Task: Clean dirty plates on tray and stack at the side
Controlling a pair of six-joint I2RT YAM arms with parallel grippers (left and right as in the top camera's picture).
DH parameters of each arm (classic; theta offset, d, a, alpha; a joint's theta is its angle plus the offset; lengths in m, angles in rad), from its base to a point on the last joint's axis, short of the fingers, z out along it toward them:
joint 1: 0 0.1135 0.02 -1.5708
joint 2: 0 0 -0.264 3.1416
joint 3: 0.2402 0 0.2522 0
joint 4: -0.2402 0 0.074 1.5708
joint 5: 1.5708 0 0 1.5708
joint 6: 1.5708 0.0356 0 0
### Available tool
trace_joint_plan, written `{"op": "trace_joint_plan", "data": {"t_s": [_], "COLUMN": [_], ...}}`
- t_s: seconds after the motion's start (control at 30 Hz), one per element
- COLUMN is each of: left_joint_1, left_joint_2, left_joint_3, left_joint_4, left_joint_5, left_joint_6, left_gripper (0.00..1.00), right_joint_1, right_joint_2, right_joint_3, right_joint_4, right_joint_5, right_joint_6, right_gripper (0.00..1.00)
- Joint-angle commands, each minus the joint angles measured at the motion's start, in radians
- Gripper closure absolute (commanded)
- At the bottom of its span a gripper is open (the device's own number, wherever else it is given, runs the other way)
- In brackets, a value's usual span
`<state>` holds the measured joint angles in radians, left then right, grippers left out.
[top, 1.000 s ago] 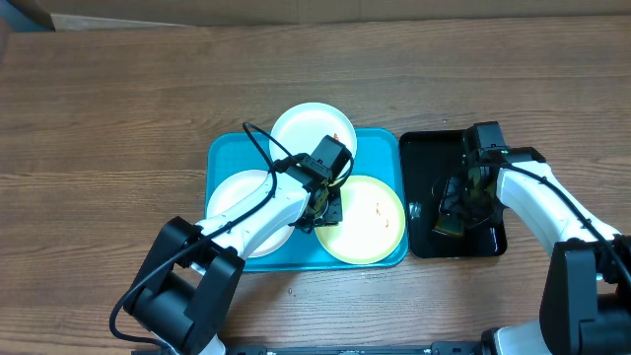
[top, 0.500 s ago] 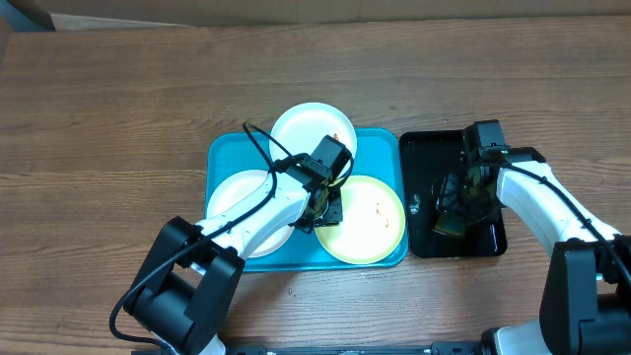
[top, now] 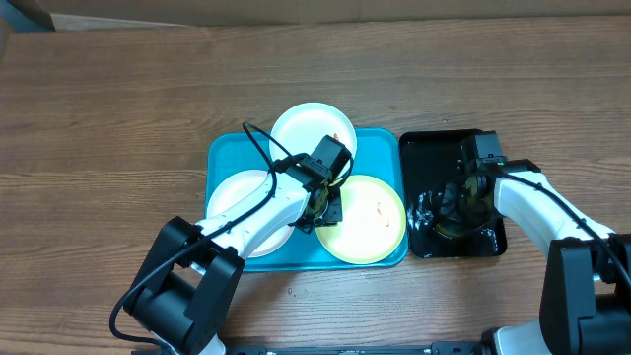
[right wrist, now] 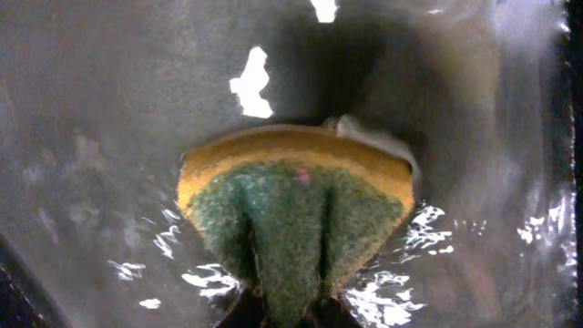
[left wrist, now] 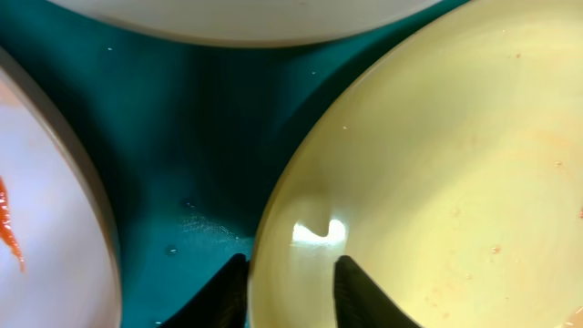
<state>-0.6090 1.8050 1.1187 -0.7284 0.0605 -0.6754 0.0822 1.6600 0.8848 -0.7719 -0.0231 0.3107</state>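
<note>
Right claw (top: 455,209) has slid a little left and nearer inside the black tray (top: 434,148), and its fingers have drawn together on the sponge (top: 451,226). The left arm has not shifted.

1. Left arm: reaches from the near left edge of the desk (top: 118,108) diagonally over the turquoise tray (top: 222,158), wrist bent down. Left claw (top: 319,210) straddles the left rim of the yellow-green plate (top: 380,222), one finger on the tray floor, one inside the plate (fingers apart; cannot tell whether they press the rim).

2. Right arm: comes in from the near right, elbow out, wrist tipped down into the black tray. The claw is clamped on the sponge, green face toward the wrist camera, yellow layer behind, its body bowed by the pinch; wet glints lie around it.

3. Plates: all three on the turquoise tray. Far white plate (top: 306,128) overhangs the far rim; left white plate (top: 232,197) sits partly under the arm (orange-red smear visible); yellow-green plate at near right, faint orange specks.
</note>
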Motion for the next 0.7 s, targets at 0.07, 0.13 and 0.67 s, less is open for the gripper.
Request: {"op": "trace_joint_plan", "data": {"t_s": [0.07,0.13,0.67], "left_joint_1": [-0.006,-0.006,-0.006], "left_joint_2": [0.015,0.015,0.023], "left_joint_3": [-0.004,-0.004,-0.004], "left_joint_4": [0.005,0.005,-0.011], "left_joint_5": [0.010,0.007,-0.012], "left_joint_6": [0.014,0.014,0.014], "left_gripper": [0.74,0.74,0.68], "right_joint_1": [0.003,0.003,0.004], "right_joint_2": [0.002,0.001,0.001], "right_joint_3": [0.071,0.094,0.158], "right_joint_4": [-0.029,-0.053,-0.124], "right_joint_5": [0.003,0.003,0.003], "right_joint_6": [-0.004,-0.004,-0.027], "right_gripper": [0.96,0.96,0.96]}}
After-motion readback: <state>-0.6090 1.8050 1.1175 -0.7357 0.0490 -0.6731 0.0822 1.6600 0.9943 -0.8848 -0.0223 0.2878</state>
